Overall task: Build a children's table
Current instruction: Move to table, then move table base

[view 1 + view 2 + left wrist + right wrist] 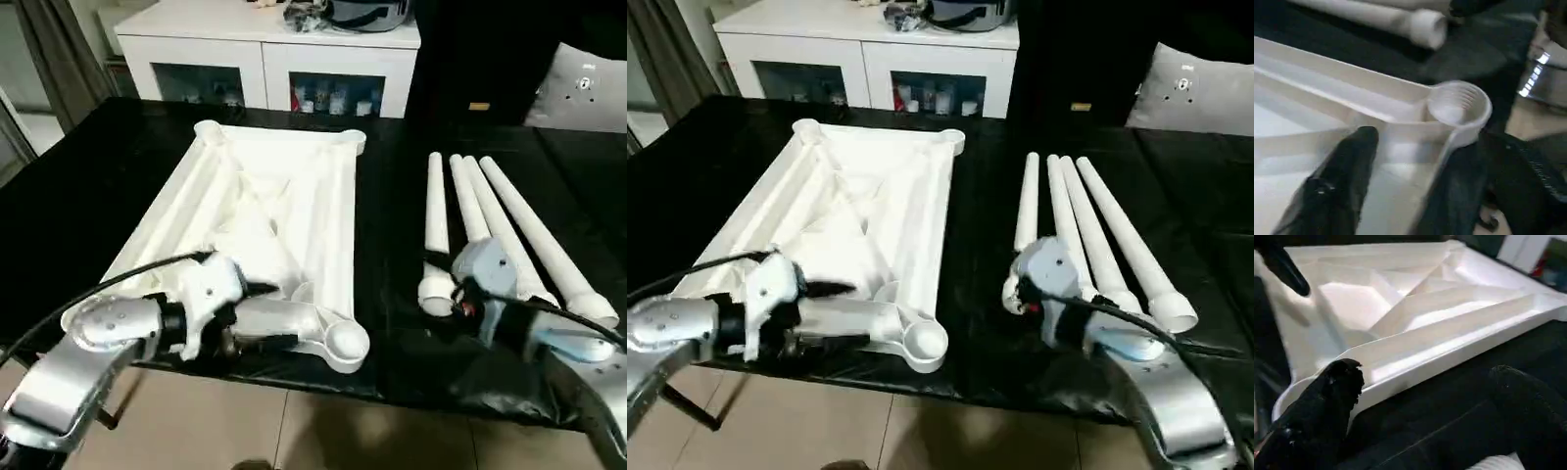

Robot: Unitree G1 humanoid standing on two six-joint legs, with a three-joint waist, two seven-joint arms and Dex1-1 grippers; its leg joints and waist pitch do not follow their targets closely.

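Near the front edge of the black work table [88, 186], left of middle in the head view, lies one white table top [294, 186], ribs up, its near corner socket [345, 343] just inside the edge. Its four sockets are all empty. The left gripper [1415, 156] has its jaws apart around the top's near rim. Four white legs [500, 230] lie side by side at right. The right gripper [1425, 396] is wide open by the near end of the leftmost leg.
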